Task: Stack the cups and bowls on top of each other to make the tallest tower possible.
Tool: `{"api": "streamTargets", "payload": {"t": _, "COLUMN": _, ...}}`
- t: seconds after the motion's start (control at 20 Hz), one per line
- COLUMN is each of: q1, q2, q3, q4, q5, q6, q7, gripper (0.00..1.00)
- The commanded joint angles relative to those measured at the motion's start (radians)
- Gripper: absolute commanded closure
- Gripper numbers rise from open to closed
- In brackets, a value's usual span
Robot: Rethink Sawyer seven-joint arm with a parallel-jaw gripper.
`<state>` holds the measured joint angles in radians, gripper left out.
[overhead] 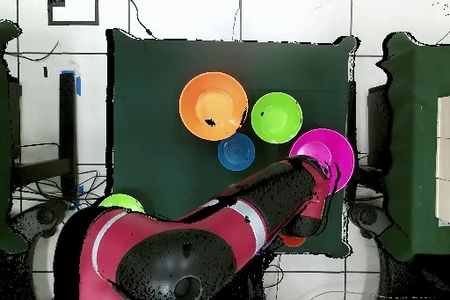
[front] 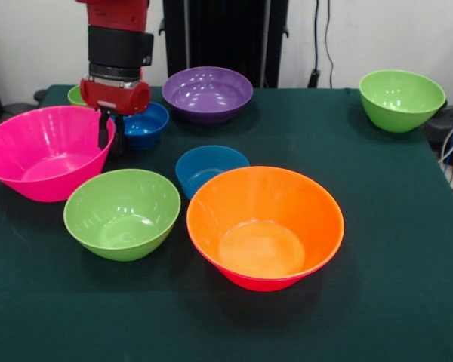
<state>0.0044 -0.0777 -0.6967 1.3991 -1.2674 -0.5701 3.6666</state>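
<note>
A big pink bowl (front: 45, 151) stands at the left, and also shows in the overhead view (overhead: 322, 157). My gripper (front: 110, 143) is down at its right rim, just in front of a small blue bowl (front: 145, 124); in the overhead view it (overhead: 327, 173) is at the pink bowl's edge. A green bowl (front: 122, 213), a second blue bowl (front: 210, 167) and a big orange bowl (front: 264, 226) stand apart near the front. A purple bowl (front: 208, 93) and another green bowl (front: 402, 98) stand at the back. A light-green bowl (front: 75, 95) peeks out behind the arm. No bowl is nested in another.
The table has a dark green cloth (front: 392, 249). The arm (overhead: 255, 208) covers the purple bowl and one blue bowl in the overhead view. A small orange patch (overhead: 293, 241) shows beside the arm there; I cannot tell what it is.
</note>
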Motion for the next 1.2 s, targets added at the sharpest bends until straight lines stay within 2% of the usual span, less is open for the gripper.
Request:
{"api": "streamTargets", "payload": {"t": 0.05, "q1": 0.021, "q2": 0.061, "q3": 0.179, "q4": -0.015, "q5": -0.017, "q6": 0.061, "q7": -0.006, "gripper": 1.0}}
{"api": "streamTargets", "payload": {"t": 0.65, "q1": 0.082, "q2": 0.051, "q3": 0.148, "q4": -0.015, "q5": -0.131, "q6": 0.05, "q7": 0.153, "gripper": 1.0}}
{"api": "streamTargets", "payload": {"t": 1.0, "q1": 0.111, "q2": 0.047, "q3": 0.125, "q4": -0.015, "q5": -0.172, "q6": 0.05, "q7": 0.218, "gripper": 1.0}}
{"api": "streamTargets", "payload": {"t": 1.2, "q1": 0.12, "q2": 0.041, "q3": 0.129, "q4": -0.012, "q5": -0.173, "q6": 0.057, "q7": 0.222, "gripper": 1.0}}
